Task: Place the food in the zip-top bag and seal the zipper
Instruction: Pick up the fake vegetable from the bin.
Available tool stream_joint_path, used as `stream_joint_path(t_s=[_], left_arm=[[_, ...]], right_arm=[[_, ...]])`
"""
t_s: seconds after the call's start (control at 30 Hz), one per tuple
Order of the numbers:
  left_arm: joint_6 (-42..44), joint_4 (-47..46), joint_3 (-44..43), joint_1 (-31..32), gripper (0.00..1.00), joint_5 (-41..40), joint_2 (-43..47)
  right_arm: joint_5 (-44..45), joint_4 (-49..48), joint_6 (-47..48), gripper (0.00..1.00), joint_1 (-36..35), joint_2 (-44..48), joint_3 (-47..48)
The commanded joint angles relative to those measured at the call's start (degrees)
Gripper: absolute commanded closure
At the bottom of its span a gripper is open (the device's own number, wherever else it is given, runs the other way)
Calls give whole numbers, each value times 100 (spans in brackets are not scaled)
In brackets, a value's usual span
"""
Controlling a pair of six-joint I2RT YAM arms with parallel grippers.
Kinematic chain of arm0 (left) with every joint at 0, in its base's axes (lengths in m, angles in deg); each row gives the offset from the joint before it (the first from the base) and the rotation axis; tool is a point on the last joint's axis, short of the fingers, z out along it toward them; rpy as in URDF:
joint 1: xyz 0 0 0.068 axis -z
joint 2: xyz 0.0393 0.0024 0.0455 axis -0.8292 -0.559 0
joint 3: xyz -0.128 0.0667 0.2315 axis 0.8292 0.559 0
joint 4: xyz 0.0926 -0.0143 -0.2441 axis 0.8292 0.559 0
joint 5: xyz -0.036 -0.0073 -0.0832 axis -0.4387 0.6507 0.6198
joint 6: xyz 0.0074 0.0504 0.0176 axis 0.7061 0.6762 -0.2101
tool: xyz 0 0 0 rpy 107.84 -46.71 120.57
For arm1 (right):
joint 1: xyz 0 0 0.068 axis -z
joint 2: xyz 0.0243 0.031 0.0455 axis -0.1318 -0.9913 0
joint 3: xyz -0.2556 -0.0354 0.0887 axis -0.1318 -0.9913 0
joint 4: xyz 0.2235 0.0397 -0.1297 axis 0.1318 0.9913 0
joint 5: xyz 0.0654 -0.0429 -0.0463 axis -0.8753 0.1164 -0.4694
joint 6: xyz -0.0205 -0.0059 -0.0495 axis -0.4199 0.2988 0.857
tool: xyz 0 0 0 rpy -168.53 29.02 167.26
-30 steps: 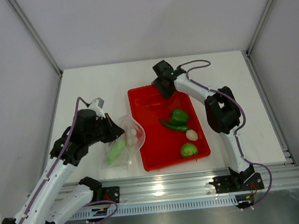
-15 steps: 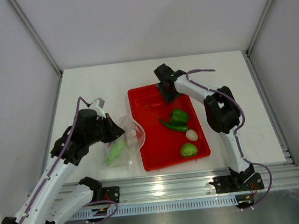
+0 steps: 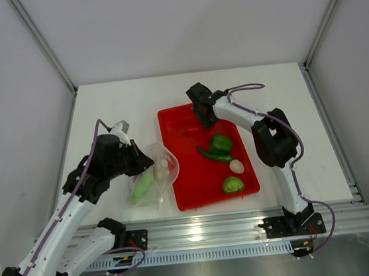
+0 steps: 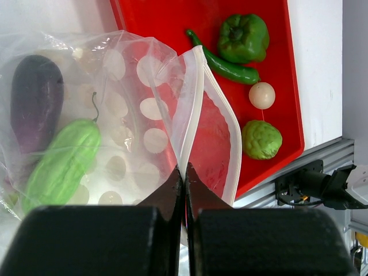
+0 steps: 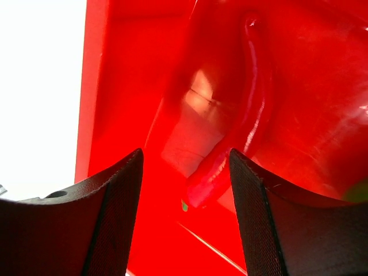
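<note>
In the left wrist view my left gripper (image 4: 184, 172) is shut on the zipper (image 4: 192, 109) at the mouth of the clear zip-top bag (image 4: 132, 86), holding the mouth open. Inside the bag lie a purple eggplant (image 4: 35, 98) and a light green gourd (image 4: 62, 164). The red tray (image 3: 202, 176) holds a green pepper (image 3: 222, 142), a green chili (image 3: 208, 153), a white egg piece (image 3: 237, 166) and a round green one (image 3: 232, 185). My right gripper (image 5: 185, 154) is open, low over the tray's far end, its fingers either side of the red chili (image 5: 241, 126).
The tray's far wall (image 5: 95, 86) runs close beside my right gripper's left finger. The bag (image 3: 155, 174) lies on the white table just left of the tray. An aluminium rail (image 3: 234, 225) runs along the near edge.
My right gripper has shifted a little toward the near side over the tray's far end and narrowed slightly. The left arm and the bag have not moved.
</note>
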Motion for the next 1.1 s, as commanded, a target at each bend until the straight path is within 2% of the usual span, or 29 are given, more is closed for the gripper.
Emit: stream_joint_path(t_s=[0.0,0.17,0.5,0.93,1.0,1.07], left_arm=[[-1,-90,51,-24,99,-15,29],[-1,-126,104,-24,99,-32,38],[-18,-117,121,-24,100,3,82],[17,-55,51,-24,99,-23,100],[17,-64,77,-24,99,-32,108],[26,-73,86,-24,100,-32,100]], right_arm=[[613,437,6,37,-48,473,31],[280,659,-241,37,-30,544,-13],[-617,246,-689,37,-22,360,-391],[-811,475,-1023,38,14,-352,49],[-838,422,-1041,41,-4,-414,-21],[-811,439,-1050,50,5,-458,-31]])
